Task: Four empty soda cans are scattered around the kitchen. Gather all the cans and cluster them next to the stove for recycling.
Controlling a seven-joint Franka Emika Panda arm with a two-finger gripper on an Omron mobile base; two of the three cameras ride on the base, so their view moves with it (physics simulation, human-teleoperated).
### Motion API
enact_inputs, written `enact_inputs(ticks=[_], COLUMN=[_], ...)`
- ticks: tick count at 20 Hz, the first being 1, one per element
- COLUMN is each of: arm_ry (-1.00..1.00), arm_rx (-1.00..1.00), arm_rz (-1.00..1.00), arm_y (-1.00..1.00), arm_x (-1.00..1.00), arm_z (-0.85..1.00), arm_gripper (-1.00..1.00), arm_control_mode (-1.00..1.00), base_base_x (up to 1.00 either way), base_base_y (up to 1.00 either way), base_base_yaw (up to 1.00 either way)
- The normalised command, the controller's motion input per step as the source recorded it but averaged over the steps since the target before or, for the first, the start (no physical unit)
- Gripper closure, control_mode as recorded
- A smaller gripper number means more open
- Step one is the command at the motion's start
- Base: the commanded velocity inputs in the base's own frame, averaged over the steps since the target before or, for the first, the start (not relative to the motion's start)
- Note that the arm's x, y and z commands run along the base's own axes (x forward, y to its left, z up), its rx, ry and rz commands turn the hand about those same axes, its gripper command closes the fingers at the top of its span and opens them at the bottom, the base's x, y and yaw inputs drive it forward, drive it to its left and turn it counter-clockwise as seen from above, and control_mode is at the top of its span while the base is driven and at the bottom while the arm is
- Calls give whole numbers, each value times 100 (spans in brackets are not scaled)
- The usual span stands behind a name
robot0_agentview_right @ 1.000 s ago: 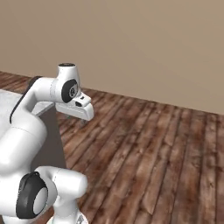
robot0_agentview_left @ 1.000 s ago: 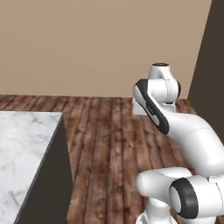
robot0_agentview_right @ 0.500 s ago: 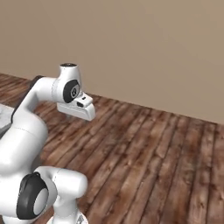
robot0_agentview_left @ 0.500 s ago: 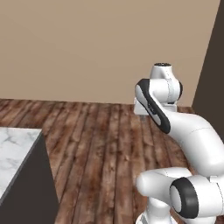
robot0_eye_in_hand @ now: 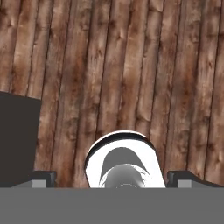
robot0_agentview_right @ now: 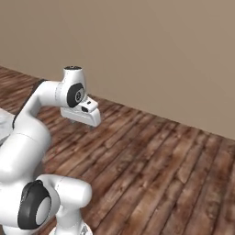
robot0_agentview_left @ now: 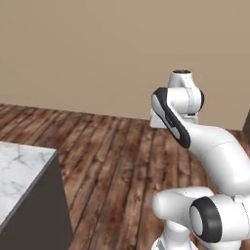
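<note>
The soda cans and the stove are out of view. My gripper (robot0_eye_in_hand: 116,180) hangs over the bare wood-plank floor (robot0_eye_in_hand: 131,65) and points down at it. Its two dark fingertips (robot0_eye_in_hand: 43,178) stand far apart at the bottom of the hand view, open, with nothing held between them. From the right base view the hand (robot0_agentview_right: 83,114) sits at the end of the folded arm, roughly at mid-height above the floor. In the left base view the hand (robot0_agentview_left: 158,119) peeks out from behind the arm.
A white marble counter (robot0_agentview_left: 19,168) on a dark cabinet side (robot0_agentview_left: 44,215) stands at the lower left; its dark edge (robot0_eye_in_hand: 17,140) also reaches into the hand view. A plain beige wall (robot0_agentview_left: 97,49) closes the room ahead. Open floor (robot0_agentview_right: 160,165) stretches ahead and to the right.
The whole picture has shifted as the base moves: the counter has slid toward the lower left and the dark cabinet at the right edge has nearly left. The arm keeps its pose, gripper open.
</note>
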Motion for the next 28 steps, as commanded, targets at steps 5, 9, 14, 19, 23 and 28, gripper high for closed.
enact_inputs(ticks=[5, 9, 14, 19, 23, 28], arm_ry=[0, 0, 0, 0, 0, 0], arm_rx=[0, 0, 0, 0, 0, 0], arm_rz=[0, 0, 0, 0, 0, 0], arm_y=[0, 0, 0, 0, 0, 0], arm_x=[0, 0, 0, 0, 0, 0], arm_z=[0, 0, 0, 0, 0, 0], arm_gripper=[-100, -100, -100, -100, -100, -100], arm_control_mode=[100, 100, 100, 100, 100, 100], base_base_x=[57, 87, 68, 71, 87, 90], base_base_y=[-39, -50, -57, -52, -49, -58], base_base_yaw=[23, 8, 8, 7, 5, 2])
